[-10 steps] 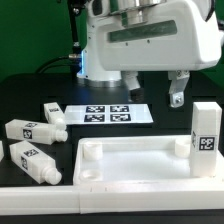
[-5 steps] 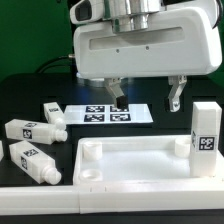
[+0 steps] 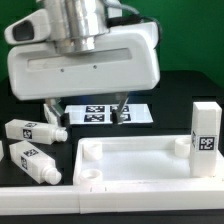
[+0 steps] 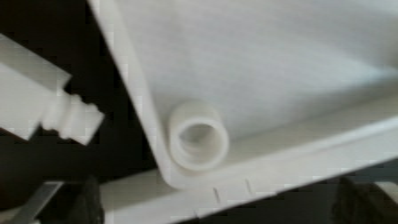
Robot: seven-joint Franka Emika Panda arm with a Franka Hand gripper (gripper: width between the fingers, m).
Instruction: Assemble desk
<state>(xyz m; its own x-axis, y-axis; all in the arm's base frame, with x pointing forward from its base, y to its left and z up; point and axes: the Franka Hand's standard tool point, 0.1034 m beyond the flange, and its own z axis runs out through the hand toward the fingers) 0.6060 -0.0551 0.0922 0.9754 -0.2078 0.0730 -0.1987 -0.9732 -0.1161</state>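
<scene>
The desk's white panel [image 3: 140, 166] lies flat with its raised rim and a round corner socket [image 3: 88, 175] facing up. One tagged leg [image 3: 205, 139] stands upright at the panel's near corner on the exterior view's right. Two more legs [image 3: 22, 128] [image 3: 36, 162] lie on the black table to the left. My gripper [image 3: 86, 110] hangs open above the panel's left end, with nothing between its fingers. In the wrist view the corner socket [image 4: 196, 140] and a leg's ridged end [image 4: 68, 112] show below the gripper [image 4: 217, 203].
The marker board [image 3: 100, 114] lies behind the panel, partly hidden by my fingers. A fourth tagged leg [image 3: 57, 116] lies by its left end. A long white bar [image 3: 110, 203] runs along the table's front edge, also in the wrist view [image 4: 267, 178].
My gripper has swung from the exterior view's right to its left and come closer to the camera, staying open. Panel and legs have not moved.
</scene>
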